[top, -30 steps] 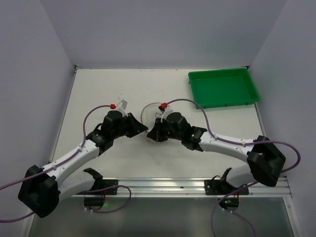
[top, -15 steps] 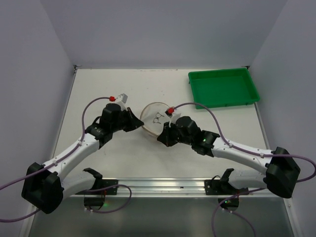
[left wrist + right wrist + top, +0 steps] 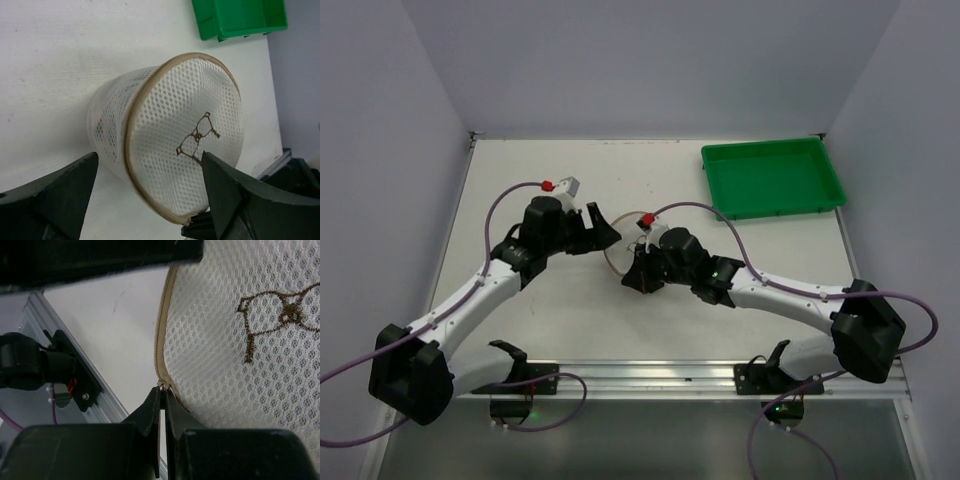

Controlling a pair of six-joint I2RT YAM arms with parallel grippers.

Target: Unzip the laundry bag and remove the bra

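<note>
The laundry bag [image 3: 185,135] is a cream-white mesh drum standing upright, its round face with the brown bra pictogram [image 3: 197,137] turned toward my left wrist camera. From above the bag [image 3: 617,256] is partly covered by the two grippers. My left gripper [image 3: 604,228] stands open beside it, one finger on each side of the drum's rim [image 3: 150,197], touching nothing. My right gripper [image 3: 636,274] is shut on the zipper pull [image 3: 163,385] at the rim's tan zipper tape [image 3: 161,335]. The bra is hidden.
A green rectangular tray [image 3: 770,147] sits at the table's far right corner, also seen by the left wrist [image 3: 240,17]. The aluminium rail [image 3: 650,375] with the arm bases runs along the near edge. Grey walls close in the table on three sides.
My left gripper has opened and let go of the bag's rim. My right gripper, still shut on the zipper pull, swung out to the right and then back left over the bag.
</note>
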